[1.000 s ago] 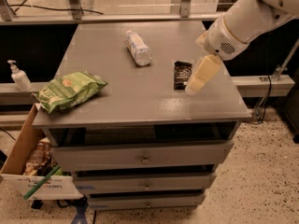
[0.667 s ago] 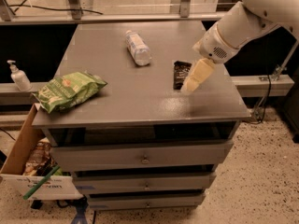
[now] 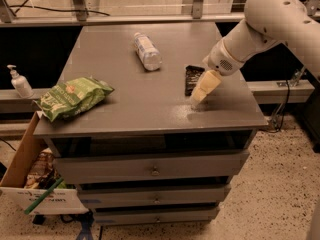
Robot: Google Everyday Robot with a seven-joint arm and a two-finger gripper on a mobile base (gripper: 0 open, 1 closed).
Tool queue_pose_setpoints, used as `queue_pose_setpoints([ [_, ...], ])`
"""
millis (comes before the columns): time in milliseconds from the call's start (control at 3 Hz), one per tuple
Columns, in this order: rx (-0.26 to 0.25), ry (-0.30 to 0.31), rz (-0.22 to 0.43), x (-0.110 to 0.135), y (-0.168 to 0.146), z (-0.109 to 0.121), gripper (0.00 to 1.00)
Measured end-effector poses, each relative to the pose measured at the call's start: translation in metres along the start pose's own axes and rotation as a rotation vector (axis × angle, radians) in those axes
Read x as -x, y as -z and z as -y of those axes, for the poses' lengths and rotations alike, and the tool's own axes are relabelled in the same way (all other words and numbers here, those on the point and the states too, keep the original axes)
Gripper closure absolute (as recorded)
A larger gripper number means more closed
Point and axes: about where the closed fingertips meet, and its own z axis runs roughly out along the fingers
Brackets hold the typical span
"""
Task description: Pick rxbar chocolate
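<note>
Approach step: gripper (image 3: 199, 98), grip state can't tell, low at center-right just beside rxbar (image 3: 191, 78); next, line up over it.

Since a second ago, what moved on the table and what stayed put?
The gripper slid a little to the left in the picture and slightly lower, ending close against the right side of the rxbar chocolate. Nothing was picked up or let go. The rxbar chocolate, the water bottle and the green chip bag all stayed where they were.
</note>
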Motion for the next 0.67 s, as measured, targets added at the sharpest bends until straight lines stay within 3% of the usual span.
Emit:
queue_pose_setpoints([
  [667, 0.021, -0.011, 0.012, 0.0073, -0.021, 0.013, 0.41],
])
